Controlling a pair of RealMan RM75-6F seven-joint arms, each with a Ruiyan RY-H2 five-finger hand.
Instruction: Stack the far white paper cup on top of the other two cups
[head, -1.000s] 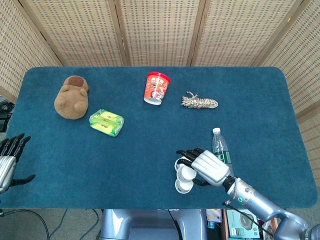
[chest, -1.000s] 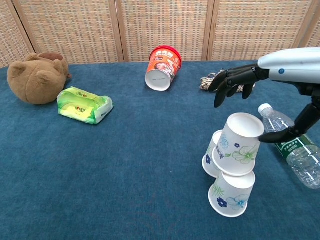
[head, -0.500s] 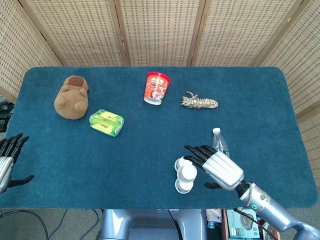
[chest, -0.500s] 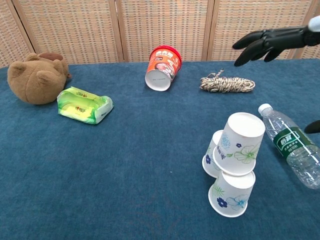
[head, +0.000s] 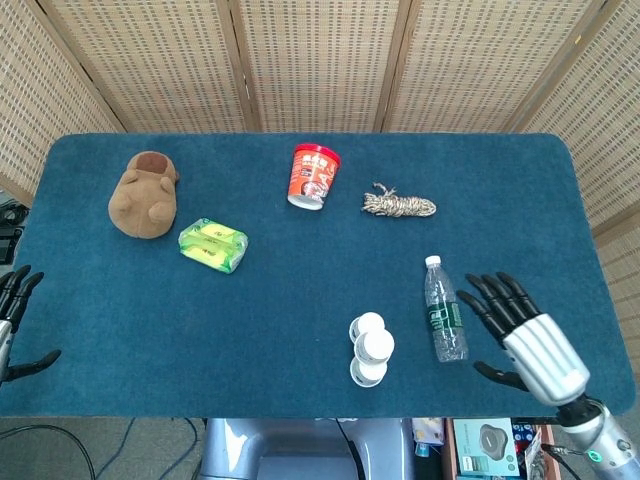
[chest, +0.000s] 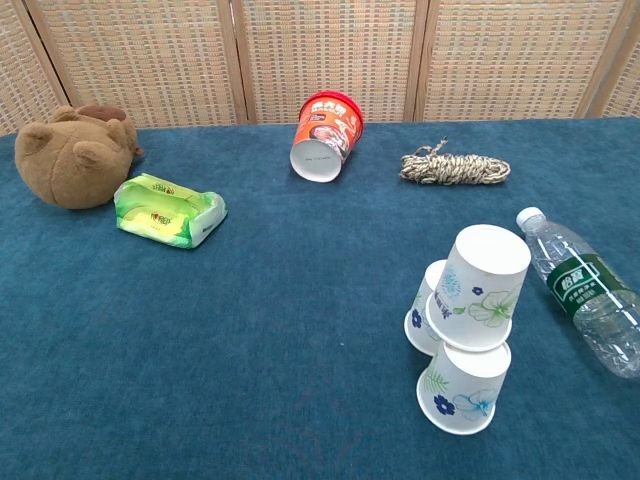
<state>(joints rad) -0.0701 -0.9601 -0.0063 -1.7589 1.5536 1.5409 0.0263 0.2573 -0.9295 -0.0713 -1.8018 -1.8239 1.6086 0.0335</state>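
Observation:
Three white flowered paper cups stand upside down in a pile near the table's front edge. The top cup (chest: 481, 283) (head: 376, 346) rests across the near cup (chest: 458, 388) (head: 367, 372) and the far cup (chest: 428, 308) (head: 368, 325). My right hand (head: 525, 335) hovers to the right of the pile, past the water bottle, fingers spread and empty; the chest view does not show it. My left hand (head: 12, 322) hangs open at the table's front left edge, far from the cups.
A clear water bottle (head: 441, 309) (chest: 581, 290) lies just right of the cups. Further back are a red instant-noodle cup (head: 313, 176), a coil of rope (head: 398, 205), a green packet (head: 213, 244) and a brown plush toy (head: 146, 194).
My right hand has let go of the top cup and drawn back right, past the bottle. It has left the chest view. The cups stay piled. My left hand rose slightly.

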